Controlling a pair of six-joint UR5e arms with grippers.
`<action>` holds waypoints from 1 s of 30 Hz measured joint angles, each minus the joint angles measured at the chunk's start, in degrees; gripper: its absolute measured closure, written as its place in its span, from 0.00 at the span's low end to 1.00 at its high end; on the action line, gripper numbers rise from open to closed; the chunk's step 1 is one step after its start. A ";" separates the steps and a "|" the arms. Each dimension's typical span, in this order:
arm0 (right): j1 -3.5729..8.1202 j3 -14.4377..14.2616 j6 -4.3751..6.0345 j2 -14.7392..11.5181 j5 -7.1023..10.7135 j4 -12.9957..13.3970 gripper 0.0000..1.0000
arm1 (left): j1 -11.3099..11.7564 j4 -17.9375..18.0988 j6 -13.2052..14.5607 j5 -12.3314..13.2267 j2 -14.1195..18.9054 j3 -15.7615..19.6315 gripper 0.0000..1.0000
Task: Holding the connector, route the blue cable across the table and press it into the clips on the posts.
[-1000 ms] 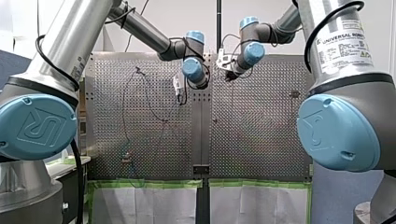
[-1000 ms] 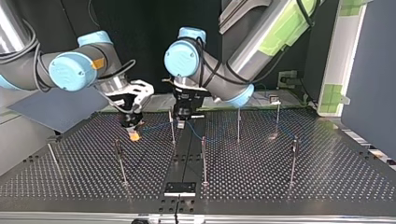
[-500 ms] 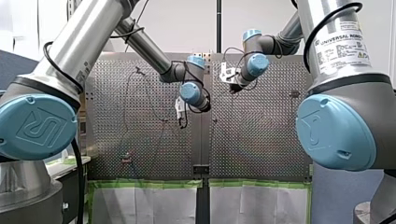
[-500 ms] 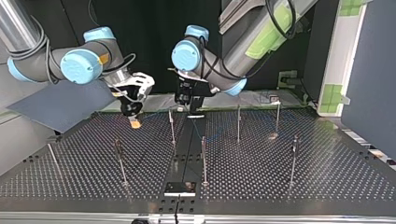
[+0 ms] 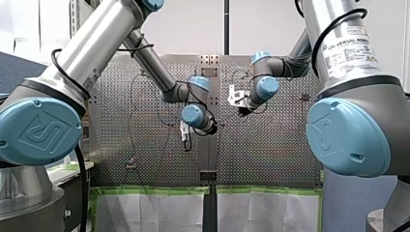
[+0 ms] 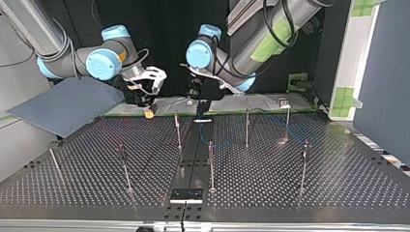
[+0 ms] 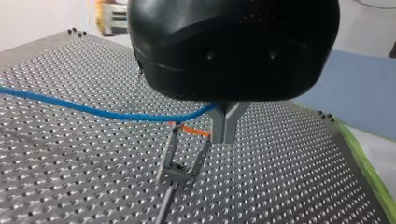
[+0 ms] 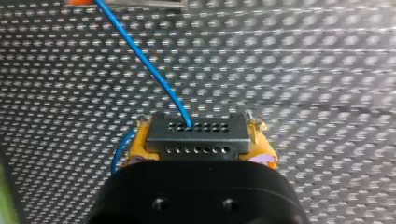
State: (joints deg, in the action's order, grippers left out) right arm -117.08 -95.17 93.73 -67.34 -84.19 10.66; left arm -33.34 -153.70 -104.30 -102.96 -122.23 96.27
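Routing seems partway: my right gripper (image 6: 148,110), upper left of centre in the top view, clamps the connector (image 8: 197,137) between yellow pads (image 8: 134,144); my left gripper (image 7: 226,125) pinches the blue cable (image 7: 93,111) just above a clip (image 7: 183,161). That clip's fork is empty, so pressing in remains.

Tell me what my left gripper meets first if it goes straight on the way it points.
Probably the clip, whose fork stands just ahead of the left gripper, shut on the blue cable. Depth is unclear: it may pass beside a prong and meet the perforated table instead.
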 joint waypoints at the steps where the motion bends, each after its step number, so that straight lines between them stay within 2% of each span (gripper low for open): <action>1: 0.08 -0.44 0.16 0.44 -0.01 0.44 1.00 | 0.01 0.64 -0.26 0.50 -0.62 -0.18 0.98; 7: 0.84 -3.25 0.90 3.38 -0.12 2.57 1.00 | 0.09 3.71 -2.22 2.28 -2.06 -2.11 0.98; 14: 2.36 -3.96 1.32 5.49 0.31 4.22 1.00 | 0.74 4.59 -2.77 3.04 -2.43 -3.95 0.98; 23: 3.94 -2.61 1.55 5.66 2.62 5.02 1.00 | 1.26 3.12 -1.54 2.17 -5.62 -4.28 0.98; 30: 4.97 -2.14 1.80 5.75 5.12 5.20 1.00 | 1.91 2.76 -1.35 2.18 -6.25 -6.00 0.98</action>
State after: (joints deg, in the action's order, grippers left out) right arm -112.11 -97.30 95.53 -61.59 -79.07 15.86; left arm -31.43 -150.93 -105.65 -100.77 -128.48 90.26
